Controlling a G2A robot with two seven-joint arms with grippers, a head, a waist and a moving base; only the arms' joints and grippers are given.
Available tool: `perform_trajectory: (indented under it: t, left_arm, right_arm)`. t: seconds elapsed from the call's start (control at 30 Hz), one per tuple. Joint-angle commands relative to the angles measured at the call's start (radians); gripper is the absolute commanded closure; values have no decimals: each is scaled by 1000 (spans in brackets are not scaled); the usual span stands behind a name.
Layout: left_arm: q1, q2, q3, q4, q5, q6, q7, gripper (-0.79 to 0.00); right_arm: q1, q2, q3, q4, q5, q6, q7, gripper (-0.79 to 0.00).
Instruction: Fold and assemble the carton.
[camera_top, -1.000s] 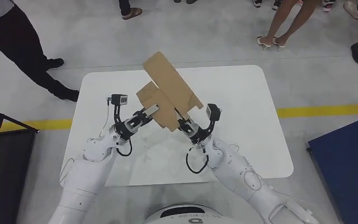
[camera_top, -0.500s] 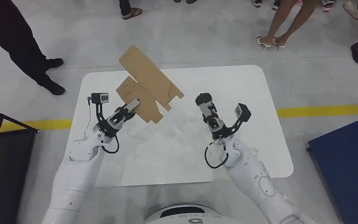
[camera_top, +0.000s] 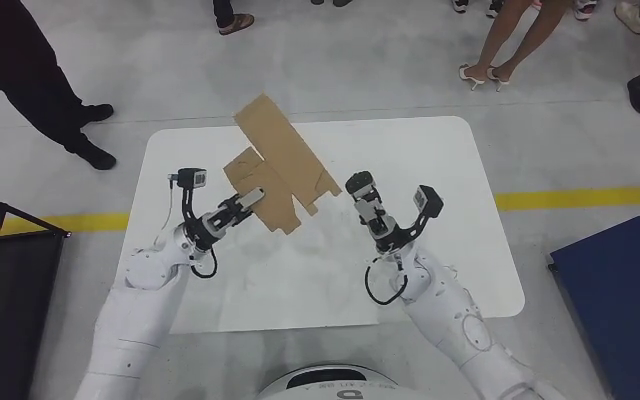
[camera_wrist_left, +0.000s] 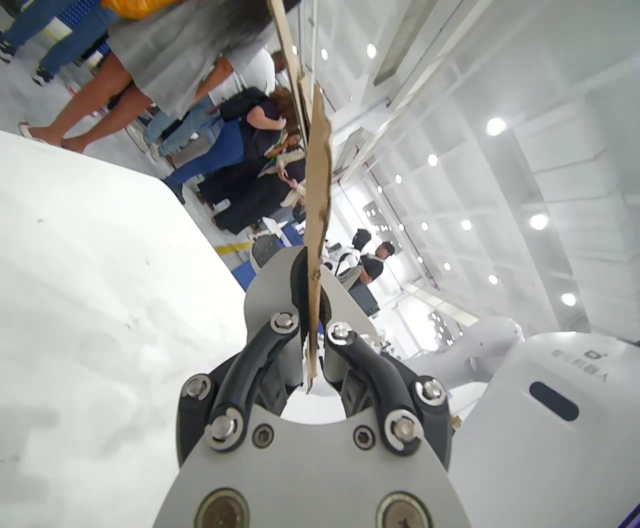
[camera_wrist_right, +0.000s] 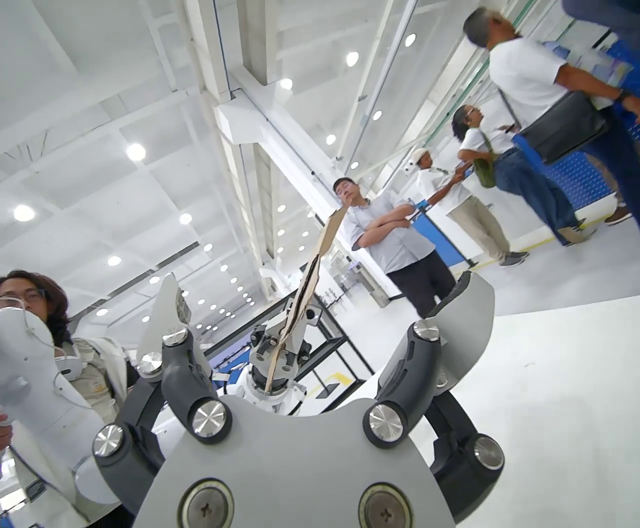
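Carton (camera_top: 285, 150) hung as a flat, unfolded sheet above the tabletop (camera_top: 300, 290), its lower edge pinched between the left fingers (camera_wrist_left: 265, 305) and the rest rising away from them. The right fingers (camera_wrist_right: 467, 310) stood spread and bare, near the carton but apart from it. Doing this step well probably meant closing them on a free panel beyond the left pinch, then hinging along a crease without letting the board slip.
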Motion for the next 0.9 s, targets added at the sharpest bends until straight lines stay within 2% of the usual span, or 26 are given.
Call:
perform_trajectory:
  t: [0.0,0.13,0.27,0.47,0.5,0.53,0.57,0.63,0.83,0.87]
  left_arm:
    - [2,5,-8,6,-31,-12,-44,0]
    - [2,12,-23,18,-87,-24,-97,0]
    - [1,14,-14,20,-115,-27,-113,0]
    - [-17,14,3,34,-57,-26,-94,0]
    - [-20,14,8,35,-55,-25,-85,0]
    - [-24,14,9,36,-40,-27,-79,0]
    - [-26,14,11,37,-26,-28,-68,0]
    - [-28,12,21,34,-20,-25,-52,0]
    - [-30,14,35,29,-13,-34,-49,0]
    - [-29,15,36,29,-13,-34,-48,0]
  right_arm:
    - [7,9,4,-13,66,1,94,-785]
    - [12,31,19,-36,208,1,250,-785]
    - [18,42,-15,-55,315,6,420,-754]
    - [33,46,-56,-84,463,18,546,-628]
    - [35,47,-57,-85,474,20,559,-597]
    - [37,48,-57,-84,483,23,569,-529]
    - [39,48,-56,-81,488,29,577,-505]
    - [41,49,-52,-74,491,42,586,-376]
    - [42,50,-66,-58,549,55,643,-102]
    - [45,51,-69,-55,564,55,660,-3]
